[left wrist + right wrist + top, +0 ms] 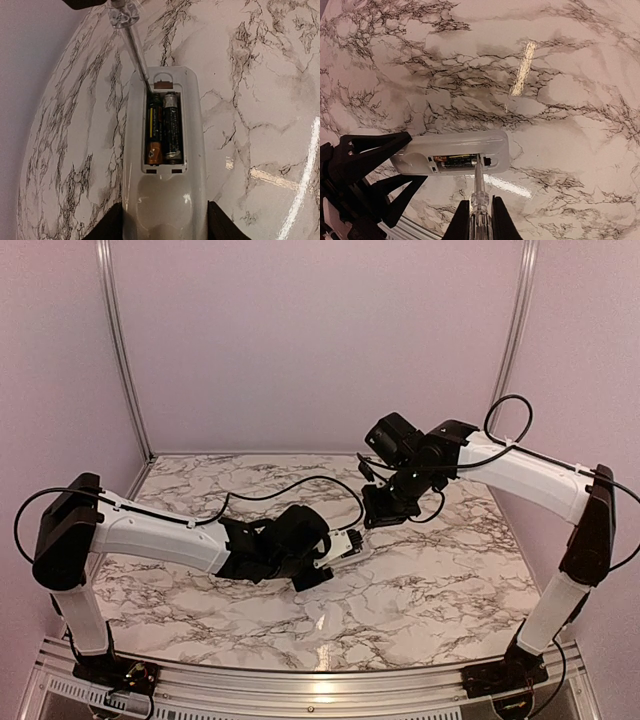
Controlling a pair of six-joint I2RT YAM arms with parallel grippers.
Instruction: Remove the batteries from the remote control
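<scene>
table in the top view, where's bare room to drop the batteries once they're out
Bare marble runs along the near edge of the table between the two arm bases, and in the far left corner. The middle is crowded: the left tool holds the remote there and the right tool pokes a screwdriver at the batteries.

The remote control [165, 200] is white. The batteries [171, 127] are black, one with an orange end and perhaps a yellow stripe. The screwdriver [479, 200] has a clear handle; the table [260, 75], dark-veined white marble.

Batteries [170, 127], screwdriver tip [148, 86] inside remote control [165, 200]
</scene>
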